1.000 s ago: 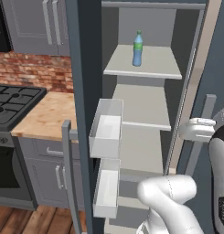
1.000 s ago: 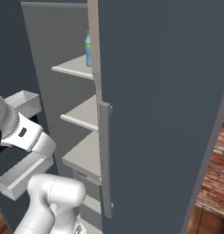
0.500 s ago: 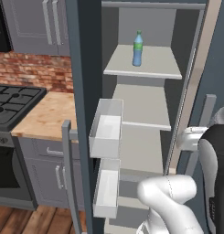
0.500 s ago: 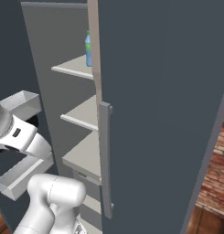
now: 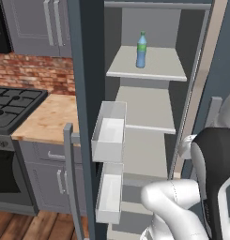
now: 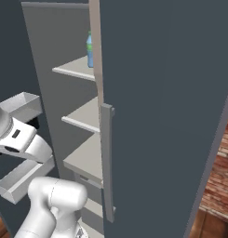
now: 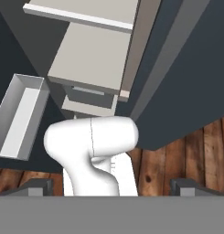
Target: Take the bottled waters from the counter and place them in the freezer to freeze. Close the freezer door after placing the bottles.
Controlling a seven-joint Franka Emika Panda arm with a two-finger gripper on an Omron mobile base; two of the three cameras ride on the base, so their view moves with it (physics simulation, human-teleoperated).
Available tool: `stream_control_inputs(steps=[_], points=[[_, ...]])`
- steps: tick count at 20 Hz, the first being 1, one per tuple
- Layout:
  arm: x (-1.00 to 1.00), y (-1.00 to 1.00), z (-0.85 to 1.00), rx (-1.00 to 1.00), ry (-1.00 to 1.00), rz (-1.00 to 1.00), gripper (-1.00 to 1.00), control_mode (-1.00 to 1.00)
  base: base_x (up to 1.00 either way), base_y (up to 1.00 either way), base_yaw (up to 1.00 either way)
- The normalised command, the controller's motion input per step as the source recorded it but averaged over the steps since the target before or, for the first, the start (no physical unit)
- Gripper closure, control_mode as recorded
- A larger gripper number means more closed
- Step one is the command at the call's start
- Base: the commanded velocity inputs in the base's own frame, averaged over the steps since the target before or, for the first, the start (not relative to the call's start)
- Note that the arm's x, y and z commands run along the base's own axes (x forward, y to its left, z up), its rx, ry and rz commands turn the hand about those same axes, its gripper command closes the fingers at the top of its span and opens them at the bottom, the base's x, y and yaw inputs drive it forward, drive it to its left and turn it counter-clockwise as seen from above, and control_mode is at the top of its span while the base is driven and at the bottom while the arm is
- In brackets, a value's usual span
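I had the gripper (image 7: 111,189) spread wide and empty, pointed down at the wood floor. One bottle (image 5: 141,49) stood upright on the freezer's top shelf (image 5: 156,69). I judged it light, slick and stiff, best gripped mid-body. My left base view showed the counter (image 5: 48,118); the right showed the door handle (image 6: 106,158)

Top shelf (image 5: 156,70): pale grey, inside the open freezer (image 5: 88,93); one blue-tinted bottle with green cap (image 5: 141,49) stands upright on it, toward the left.
Second shelf (image 5: 149,112): pale grey, bare.
Third shelf (image 5: 144,157): pale grey, nothing seen on it; lower part hidden by the arm.
Door bins (image 5: 109,136): two white bins, one above the other, nothing visible inside.
Surface (image 5: 48,119): tan wood-grain top left of the freezer, beside the black stove (image 5: 13,105); the visible part carries nothing.
Floor (image 7: 177,157): brown wood planks.
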Motion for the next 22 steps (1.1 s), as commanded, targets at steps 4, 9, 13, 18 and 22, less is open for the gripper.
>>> stream_control_inputs(steps=[4, 9, 13, 18, 22], points=[[0.0, 0.0, 0.0, 0.0, 0.0, 0.0, -1.0, -1.0, 0.0, 0.0, 0.0], [-0.06, 0.0, 0.0, 0.0, 0.0, 0.0, -1.0, -1.0, 0.0, 0.0, 0.0], [-0.07, 0.0, 0.0, 0.0, 0.0, 0.0, -1.0, 1.0, -0.25, 0.0, 0.0], [0.0, 0.0, 0.0, 0.0, 0.0, 0.0, -1.0, 1.0, -0.72, 0.0, 0.0], [0.0, 0.0, 0.0, 0.0, 0.0, 0.0, -1.0, 1.0, -0.75, 0.02, 0.0]])
